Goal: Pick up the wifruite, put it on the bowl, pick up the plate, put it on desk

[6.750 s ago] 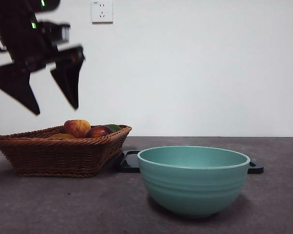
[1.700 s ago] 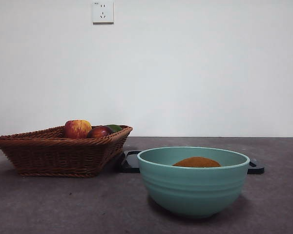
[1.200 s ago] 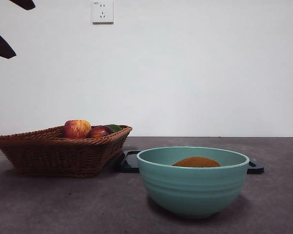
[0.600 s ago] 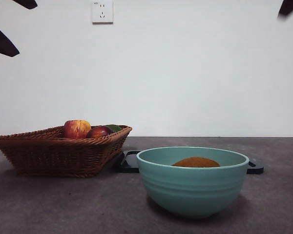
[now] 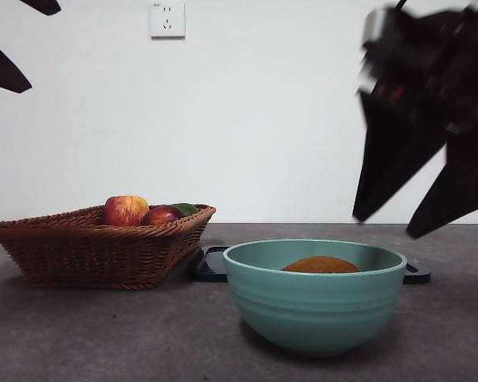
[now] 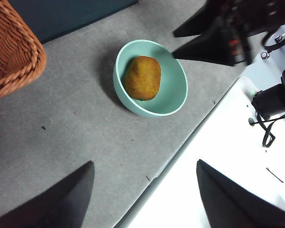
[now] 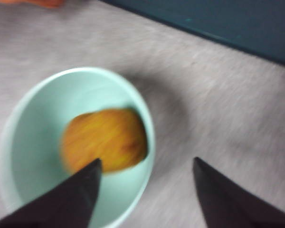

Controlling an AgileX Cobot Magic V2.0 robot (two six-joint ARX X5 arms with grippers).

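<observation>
- Our right hand [image 5: 418, 219] hangs released and empty above the bowl's [image 5: 315, 306] far right rim.
- Our left hand [image 6: 145, 178] waits high, jaws spread.
- We see the wifruite [image 6: 142, 77] lying inside the bowl on the desk [image 5: 103, 334], beside the wicker basket [image 5: 95, 251].

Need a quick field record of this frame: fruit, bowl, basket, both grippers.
wifruite: lying inside the bowl
bowl: teal, upright on the desk
basket: wicker, beside the bowl, holds an apple and a dark red fruit
right gripper: open, empty, above the bowl's rim
left gripper: open, empty, raised away from the bowl
</observation>
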